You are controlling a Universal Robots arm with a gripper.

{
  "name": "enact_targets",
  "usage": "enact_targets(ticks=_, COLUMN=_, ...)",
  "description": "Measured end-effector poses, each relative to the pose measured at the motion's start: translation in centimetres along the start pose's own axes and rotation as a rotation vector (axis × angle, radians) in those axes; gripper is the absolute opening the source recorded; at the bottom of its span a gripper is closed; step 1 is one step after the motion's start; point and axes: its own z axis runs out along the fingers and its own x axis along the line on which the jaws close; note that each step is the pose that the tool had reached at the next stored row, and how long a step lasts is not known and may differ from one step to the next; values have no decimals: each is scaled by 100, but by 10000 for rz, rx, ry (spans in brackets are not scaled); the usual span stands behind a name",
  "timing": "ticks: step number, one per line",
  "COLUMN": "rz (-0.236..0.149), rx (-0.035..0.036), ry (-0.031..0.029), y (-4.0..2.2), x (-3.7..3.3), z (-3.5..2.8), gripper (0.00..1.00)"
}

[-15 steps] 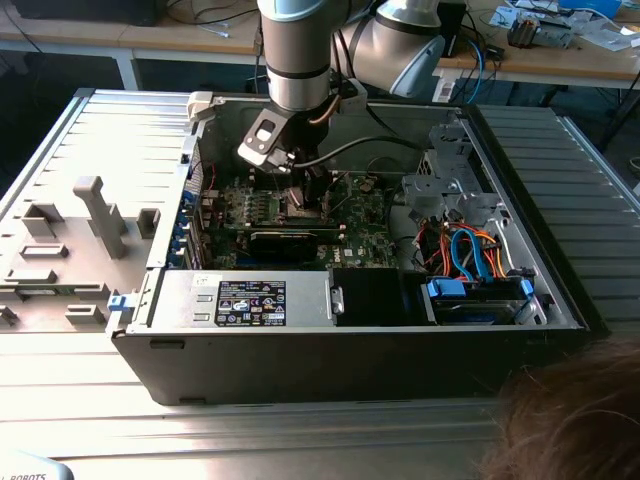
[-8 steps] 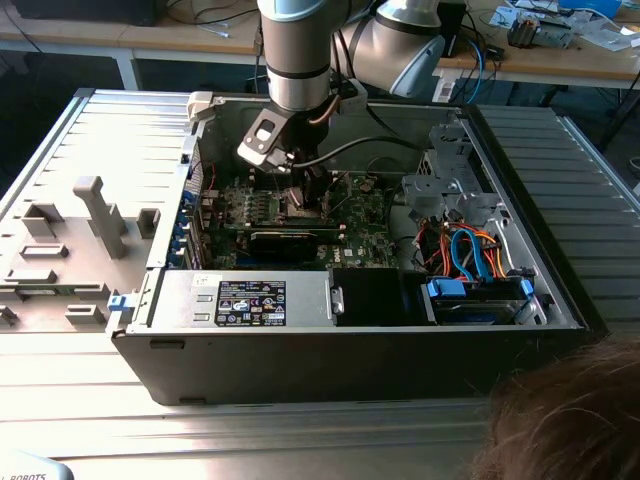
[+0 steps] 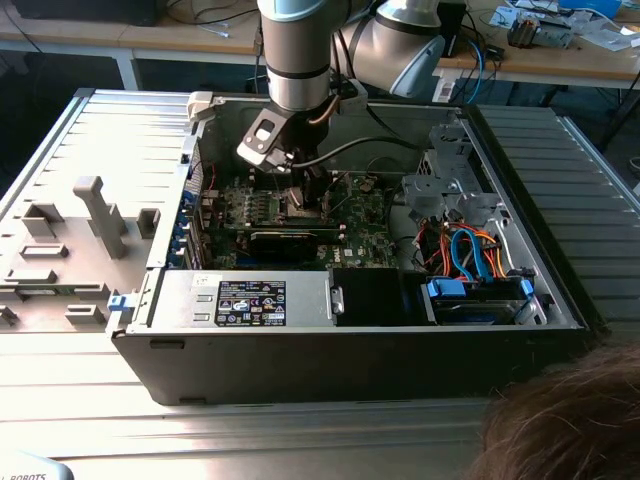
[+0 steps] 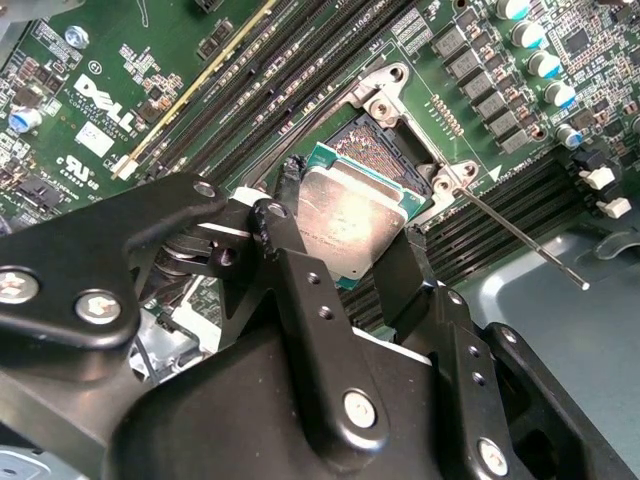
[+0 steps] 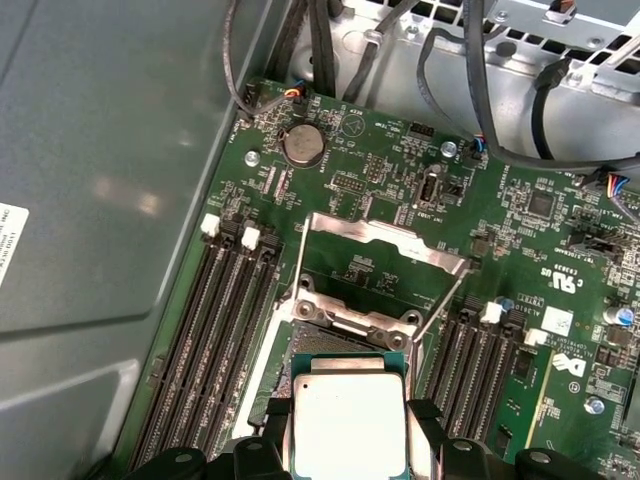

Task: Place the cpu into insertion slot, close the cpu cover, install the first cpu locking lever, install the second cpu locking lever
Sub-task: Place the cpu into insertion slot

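Gripper point(image 4: 345, 245) fingers point(image 4: 300, 300), two black linkage arms, lie in the foreground of both wrist views, clenched on opposite edges of the cpu point(image 5: 348, 430). The chip's silvery top plate faces up. It hangs over the insertion slot point(image 4: 388, 150) and covers part of it. Some of the dark contact field is exposed beyond the chip's edge, so the chip is judged not yet seated. The cpu cover point(image 5: 400, 245) stands swung open beyond the slot, with green board visible through its window.

In the exterior view the arm point(image 3: 300, 60) reaches from the upper centre of the frame into the open computer case point(image 3: 350, 350). The motherboard point(image 3: 300, 215) lies just above the frame's centre. A person's hair point(image 3: 570, 420) sits in the lower right corner.

Hazards:
- Releasing the chip offset or tilted would land a corner on the contacts and bend them.
- A finger near the raised locking lever point(image 4: 530, 245) could snag it.
- A jolt could drop the open cover onto the fingers.

Count:
- One cpu, one slot and one cover.
- Two fingers.
- One lever rod clearly raised; a second cannot be told with certainty.
- Two banks of memory slots point(image 5: 215, 340), one on either side of the slot.
- One coin cell point(image 5: 303, 145).
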Motion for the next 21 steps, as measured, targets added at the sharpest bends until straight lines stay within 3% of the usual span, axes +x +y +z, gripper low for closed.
enact_targets(ticks=21, rz=315, rx=-6, ry=-25, y=-1, x=0, z=5, gripper=54)
